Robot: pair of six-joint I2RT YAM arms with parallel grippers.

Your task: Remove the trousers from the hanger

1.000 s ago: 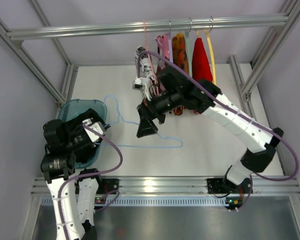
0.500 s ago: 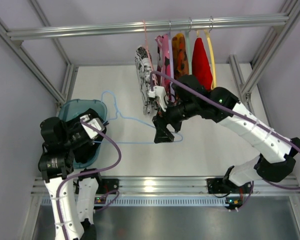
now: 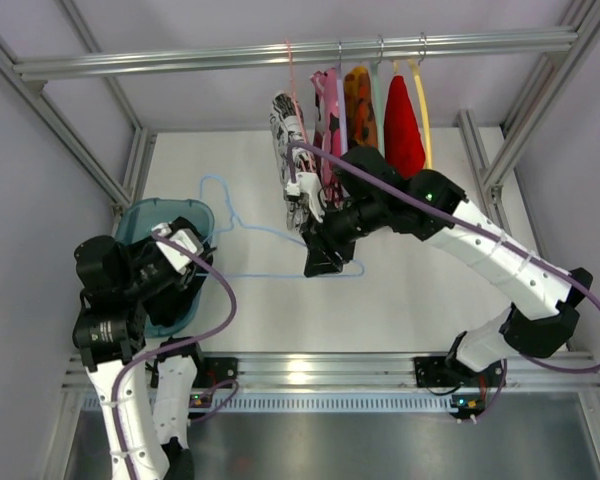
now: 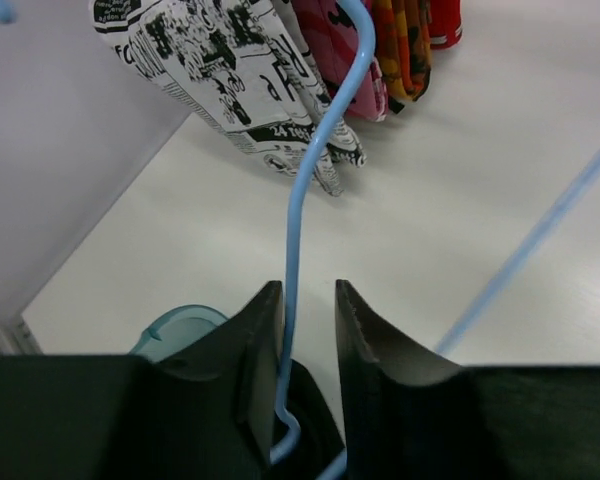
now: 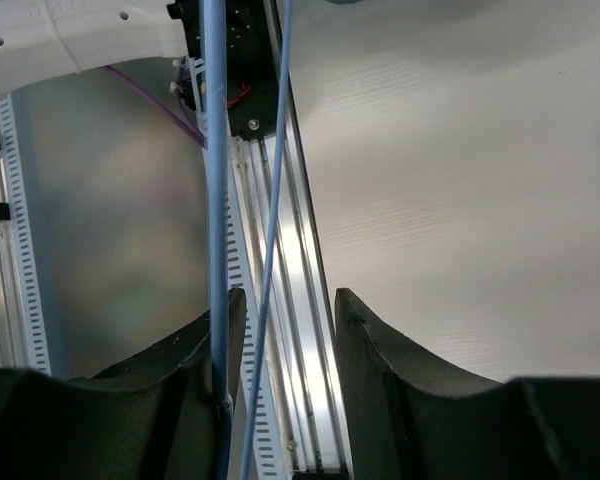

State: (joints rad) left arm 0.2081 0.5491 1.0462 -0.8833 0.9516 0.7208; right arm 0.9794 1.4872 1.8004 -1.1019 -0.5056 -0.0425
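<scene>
Your right gripper (image 5: 285, 300) has slid rightward along the light-blue hanger (image 3: 265, 277) over the last second. It now sits at the centre of the top view, near the hanger's right corner. Its jaws stand apart, with 2 strands of the wire running between them and 1 resting against a finger, so nothing is clamped.

Your left arm has moved slightly toward the upper left, over the teal bin (image 3: 145, 215). The left gripper (image 4: 308, 292) has the left corner of the wire between its fingers, against 1 of them. It is not pinched.

The wire looks bare along its whole visible length. The trousers do not show in any view, and they may lie in the bin beneath your left arm. By that reading the removal is probably done, and only the hanger itself remains to be dealt with.
</scene>
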